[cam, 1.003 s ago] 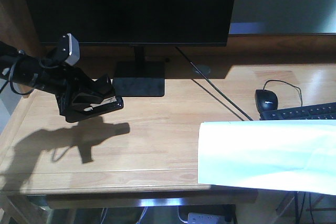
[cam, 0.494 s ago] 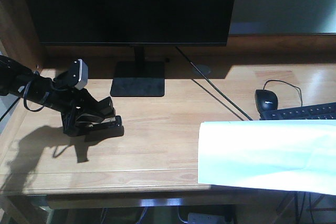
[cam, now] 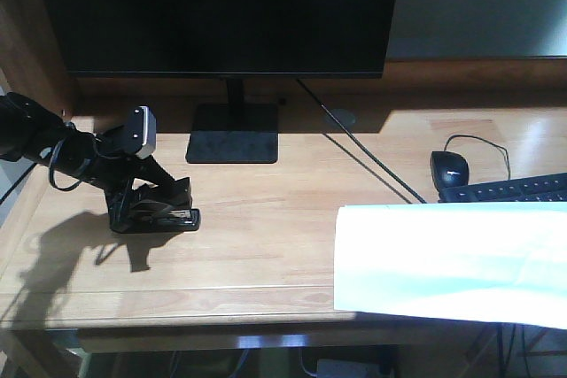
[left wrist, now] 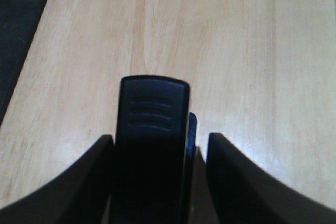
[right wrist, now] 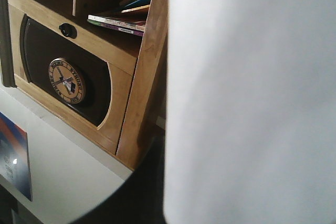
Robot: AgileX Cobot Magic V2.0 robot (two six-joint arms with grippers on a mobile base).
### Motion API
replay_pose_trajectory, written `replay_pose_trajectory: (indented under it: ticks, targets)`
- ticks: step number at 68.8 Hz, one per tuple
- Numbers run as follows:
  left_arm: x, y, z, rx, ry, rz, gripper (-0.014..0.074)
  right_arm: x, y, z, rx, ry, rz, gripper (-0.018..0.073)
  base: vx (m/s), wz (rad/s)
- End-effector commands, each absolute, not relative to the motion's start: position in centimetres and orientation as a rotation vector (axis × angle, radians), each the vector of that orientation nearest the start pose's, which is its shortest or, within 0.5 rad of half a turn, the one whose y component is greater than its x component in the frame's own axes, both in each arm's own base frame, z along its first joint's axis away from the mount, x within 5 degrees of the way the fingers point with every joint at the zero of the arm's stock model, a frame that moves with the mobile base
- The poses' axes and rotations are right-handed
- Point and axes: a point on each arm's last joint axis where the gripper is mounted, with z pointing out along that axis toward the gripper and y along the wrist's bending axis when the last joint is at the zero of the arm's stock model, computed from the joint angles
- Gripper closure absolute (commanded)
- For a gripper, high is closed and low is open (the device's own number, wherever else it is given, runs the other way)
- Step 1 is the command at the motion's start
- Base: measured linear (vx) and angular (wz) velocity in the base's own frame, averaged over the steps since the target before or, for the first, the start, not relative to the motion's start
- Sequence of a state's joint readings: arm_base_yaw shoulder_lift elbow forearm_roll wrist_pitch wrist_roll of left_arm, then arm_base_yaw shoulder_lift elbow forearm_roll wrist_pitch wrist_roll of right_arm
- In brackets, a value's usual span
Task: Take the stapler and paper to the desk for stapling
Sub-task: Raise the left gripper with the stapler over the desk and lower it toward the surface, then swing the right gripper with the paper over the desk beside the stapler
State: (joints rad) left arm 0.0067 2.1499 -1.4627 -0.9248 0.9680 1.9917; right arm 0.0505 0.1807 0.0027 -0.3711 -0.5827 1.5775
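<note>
Desk (cam: 283, 219): broad light-wood top, plank grain, raised wooden rim along the back; hard light on the right half, deep shadow under the monitor (cam: 221, 6) and at the left; second dark monitor screen at upper right. Monitor dark, its flat base (cam: 235, 143) set at the back centre; a thin cable (cam: 363, 161) runs slantwise from behind it toward the right. Black mouse (cam: 448, 168) at the right, keyboard (cam: 514, 189) just beside it at the frame edge. Paper (cam: 452, 263): white sheet at the right front, back edge over the keyboard's near side, front edge past the desk's front rim; lying flat or held up, cannot tell. Right wrist view: the sheet fills the right half, blurred and close; beyond it a light-wood shelf unit (right wrist: 142, 77) with books (right wrist: 123, 19) lying flat and a dark panel bearing a round emblem (right wrist: 68, 81); right gripper not made out for certain, its grip cannot be told. Left arm (cam: 53, 143) reaches in low from the left edge, wrist camera (cam: 139, 130) on top, forearm sloping down to the surface, shadow cast on the wood in front. Left gripper (cam: 162, 207) is down at desk level around the stapler (cam: 175, 216), which rests on the wood at left centre, in front of the monitor base and well apart from the paper. Left wrist view: the stapler's ridged black top sits between the two fingers (left wrist: 79, 182); the left one against its side, a thin dark sliver beside the right one; clamped or just loosed, cannot tell.
</note>
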Motion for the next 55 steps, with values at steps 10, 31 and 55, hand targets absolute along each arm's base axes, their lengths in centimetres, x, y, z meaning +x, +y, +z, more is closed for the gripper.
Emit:
replay_pose_trajectory:
  ticks: [10,31,55]
  targets:
    - [42.3,-6.4,19.3,1.532,1.803,-0.528,0.0133,5.8,2.3,26.2,0.469,1.045,1.3,0.0561,0.0,0.0]
    - [41.8,-6.4,21.4,1.551,1.765,-0.473,0.0312,5.8,2.3,26.2,0.469,1.045,1.3,0.0561,0.0,0.0]
    - [42.0,-6.2,21.3,1.548,1.775,-0.436,0.0605,5.8,2.3,26.2,0.469,1.045,1.3,0.0561,0.0,0.0]
